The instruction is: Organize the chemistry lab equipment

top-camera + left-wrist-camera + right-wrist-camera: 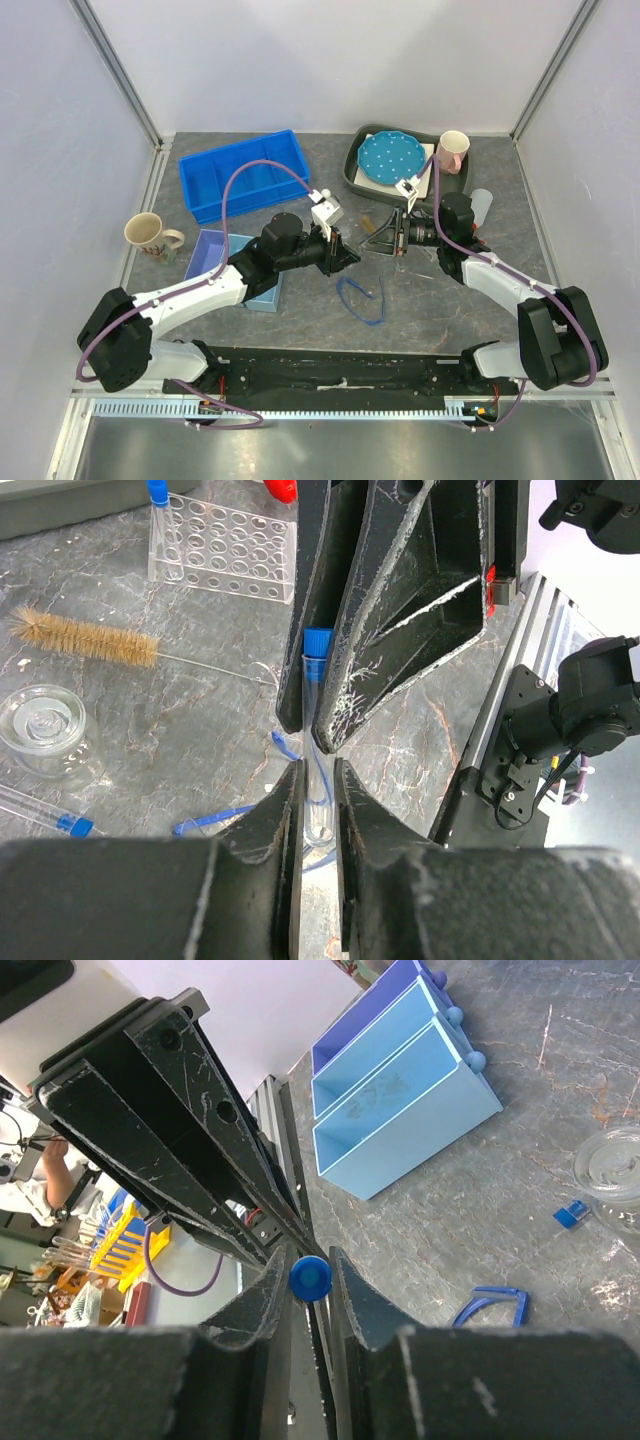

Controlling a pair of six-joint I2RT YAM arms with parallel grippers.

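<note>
Left gripper (318,772) and right gripper (310,1262) both pinch one tube (316,695); rack (225,550) at eleven o'clock holds one, so most sorting seems left.

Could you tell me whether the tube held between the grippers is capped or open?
Capped: the tube has its blue cap on, between the right gripper's fingers; the left gripper holds the clear body.

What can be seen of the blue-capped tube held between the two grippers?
The tube is a slim, clear cylinder, glass or plastic by its look, with a blue cap and a rounded bottom. It looks empty. It is lifted off the table and spans both arms: the left gripper pinches its lower body, and the right gripper appears closed around the cap end. Nothing else touches it.
</note>
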